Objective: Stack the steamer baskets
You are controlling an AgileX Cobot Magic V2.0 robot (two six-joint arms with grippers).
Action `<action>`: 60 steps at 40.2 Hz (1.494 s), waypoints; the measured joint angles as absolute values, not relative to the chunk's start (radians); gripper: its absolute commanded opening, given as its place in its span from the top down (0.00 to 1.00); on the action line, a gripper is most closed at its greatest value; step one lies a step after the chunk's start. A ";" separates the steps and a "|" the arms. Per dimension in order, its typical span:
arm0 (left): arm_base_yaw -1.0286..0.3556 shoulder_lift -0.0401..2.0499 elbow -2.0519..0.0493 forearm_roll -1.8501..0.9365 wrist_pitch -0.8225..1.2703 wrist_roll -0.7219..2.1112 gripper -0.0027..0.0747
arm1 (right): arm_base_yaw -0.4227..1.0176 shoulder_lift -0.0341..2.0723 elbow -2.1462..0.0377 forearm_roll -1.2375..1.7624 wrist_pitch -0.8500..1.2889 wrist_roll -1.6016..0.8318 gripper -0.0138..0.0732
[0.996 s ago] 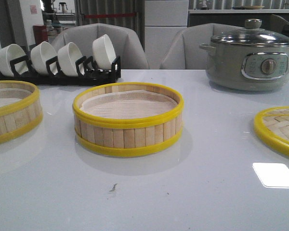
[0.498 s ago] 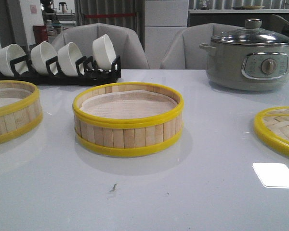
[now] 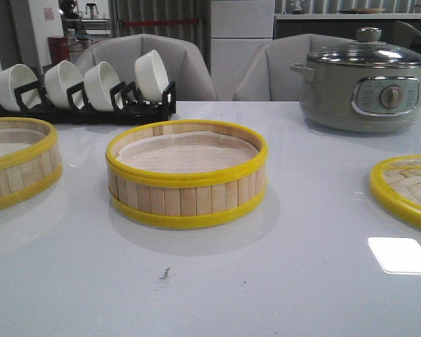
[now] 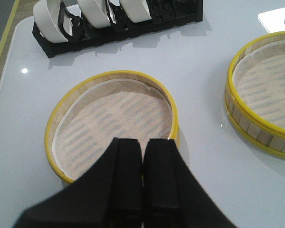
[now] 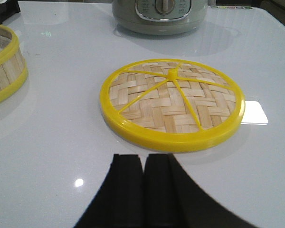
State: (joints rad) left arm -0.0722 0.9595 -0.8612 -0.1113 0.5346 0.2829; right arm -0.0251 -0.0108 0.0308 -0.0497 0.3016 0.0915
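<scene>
Steamer baskets are both unstacked, nothing gripped yet, so I call the task not started. My left gripper (image 4: 142,164) has its fingers pressed together with no gap, holding nothing, and it hangs above the near rim of the left basket (image 4: 115,124), which sits flat on the table with its white liner showing. The middle basket (image 3: 186,172) stands upright in the centre of the front view, well apart from the left basket (image 3: 17,161) at the table's left edge; the same middle basket shows in the left wrist view too (image 4: 263,90). My right gripper (image 5: 143,190) is also closed, fingers together, empty, hovering short of the woven lid (image 5: 171,102), which lies flat on the right side of the table, not touching anything. What is left, as I judge it: open one gripper, take one basket by its wall, lift, set it onto the other, rims aligned. All of that remains. Table (image 3: 266,281) is a glossy white top with reflections, a bright light patch near the lid and a small dark speck in front of the middle basket. Behind, a black rack (image 3: 84,105) holds white bowls tilted on edge, a grey-green electric pot (image 3: 365,81) with glass lid stands far right, and grey chairs sit past the table edge.
</scene>
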 measured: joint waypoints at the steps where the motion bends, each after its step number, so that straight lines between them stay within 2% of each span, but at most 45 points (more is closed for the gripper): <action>1: -0.072 0.960 -0.861 -0.111 0.535 0.283 0.84 | -0.025 -0.011 0.031 -0.050 0.302 0.092 0.78; 35: -0.072 0.960 -0.863 -0.087 0.489 0.283 0.84 | -0.025 -0.011 0.031 -0.050 0.302 0.092 0.78; 60: -0.072 0.960 -0.863 -0.109 0.546 0.283 0.84 | -0.025 -0.011 0.031 -0.050 0.302 0.092 0.78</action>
State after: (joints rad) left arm -0.0722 0.9595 -0.8633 -0.1091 0.5463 0.2829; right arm -0.0251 -0.0108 0.0308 -0.0497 0.3016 0.0915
